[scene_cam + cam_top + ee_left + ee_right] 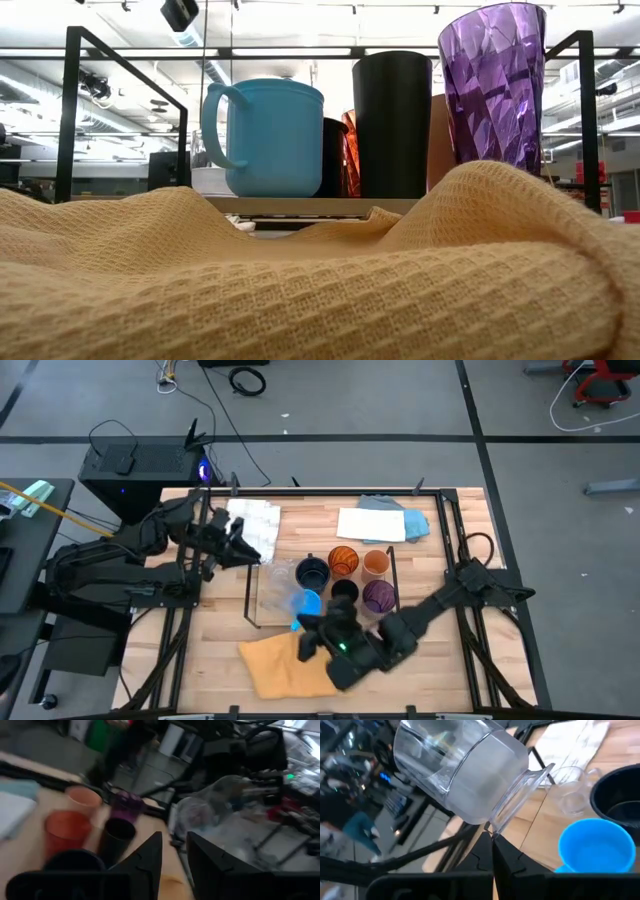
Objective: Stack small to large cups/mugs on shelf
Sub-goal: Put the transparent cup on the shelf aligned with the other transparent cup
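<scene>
Right gripper (492, 840) is pinching a clear glass (460, 770) by its rim, tilted above the shelf (262, 598)'s left part.
Left gripper (172, 851) is hovering narrowly parted, empty; blue mug (596, 845), black cup (344, 591) are waiting alongside; next, I'd judge: righting and lowering it gently.

Left arm reaching in from the table's left side, elbow folded back, wrist level, left gripper (243, 550) over the left-centre of the table. Fingers (145, 862) slightly parted, a narrow gap between the tips, nothing seen between them in the wrist view.

Right arm stretched diagonally from the right edge toward the front-centre, forearm high, wrist turned inward. Right gripper (300, 628) with fingers pressed together, pinching the rim of a clear glass (460, 775), tilted up and away.
</scene>
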### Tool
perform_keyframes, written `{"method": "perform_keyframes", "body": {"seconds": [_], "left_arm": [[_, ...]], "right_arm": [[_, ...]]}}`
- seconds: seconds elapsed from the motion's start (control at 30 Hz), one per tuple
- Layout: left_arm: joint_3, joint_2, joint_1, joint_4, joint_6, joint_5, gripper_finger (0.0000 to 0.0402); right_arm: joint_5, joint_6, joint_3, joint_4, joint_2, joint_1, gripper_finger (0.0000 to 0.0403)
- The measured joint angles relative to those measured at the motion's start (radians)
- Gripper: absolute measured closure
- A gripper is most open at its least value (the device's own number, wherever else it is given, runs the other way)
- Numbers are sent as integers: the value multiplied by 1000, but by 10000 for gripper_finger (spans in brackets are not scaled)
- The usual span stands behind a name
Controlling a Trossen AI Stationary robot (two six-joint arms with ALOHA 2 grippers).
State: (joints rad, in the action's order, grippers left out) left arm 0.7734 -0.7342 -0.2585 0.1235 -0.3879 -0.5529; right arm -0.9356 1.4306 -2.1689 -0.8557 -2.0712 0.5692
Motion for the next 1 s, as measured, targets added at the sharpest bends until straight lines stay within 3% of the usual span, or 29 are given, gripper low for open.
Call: {"method": "perform_keyframes", "body": {"seconds": [0.17, 0.47, 1.0], "left_arm": [[0, -15, 7, 0, -124, -74, 304], [0, -17, 7, 7, -378, -154, 300], [-1, -50, 7, 11, -395, -148, 287]], "right_arm": [[151, -121, 0, 46, 0, -61, 403], [204, -183, 1, 41, 25, -93, 403], [279, -258, 1, 40, 31, -144, 403]]}}
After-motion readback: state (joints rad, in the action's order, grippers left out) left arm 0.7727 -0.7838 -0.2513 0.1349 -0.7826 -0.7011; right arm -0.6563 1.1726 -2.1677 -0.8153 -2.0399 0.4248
